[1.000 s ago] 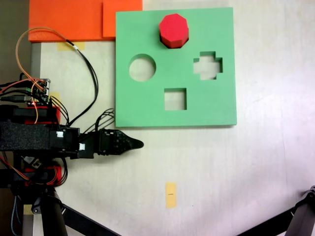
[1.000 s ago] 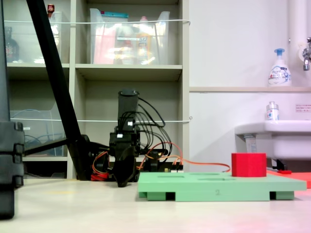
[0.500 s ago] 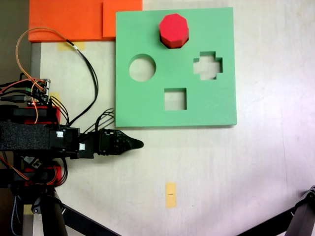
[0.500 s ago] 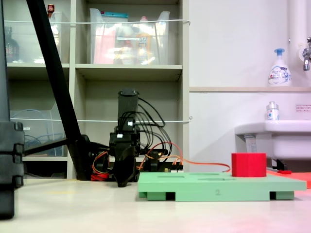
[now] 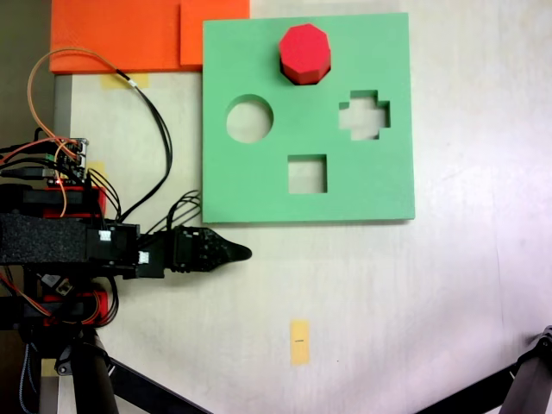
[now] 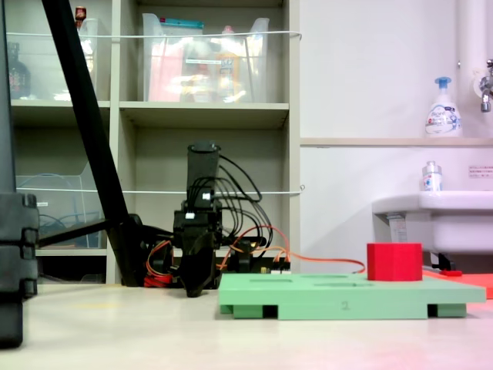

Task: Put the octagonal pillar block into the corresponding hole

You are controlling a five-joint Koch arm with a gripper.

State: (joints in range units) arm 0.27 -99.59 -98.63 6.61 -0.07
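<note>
foam, i judge, so the red octagonal block (image 5: 304, 52) standing on the green board (image 5: 259, 190) near its far edge should be light and squashy, best pinched across opposite flats; my gripper (image 5: 237, 253) parks off-board, jaws together.

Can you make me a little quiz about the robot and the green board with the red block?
1. True or false: the gripper is holding the red block.
2. Which empty cutout in the green board lies nearest the gripper in the view from above: A) round hole, B) cross hole, C) square hole?
3. Fill in: the red block stands on the green ____.

Key: 1 false, it rests apart on the table beside the board; 2 C; 3 board.
</note>
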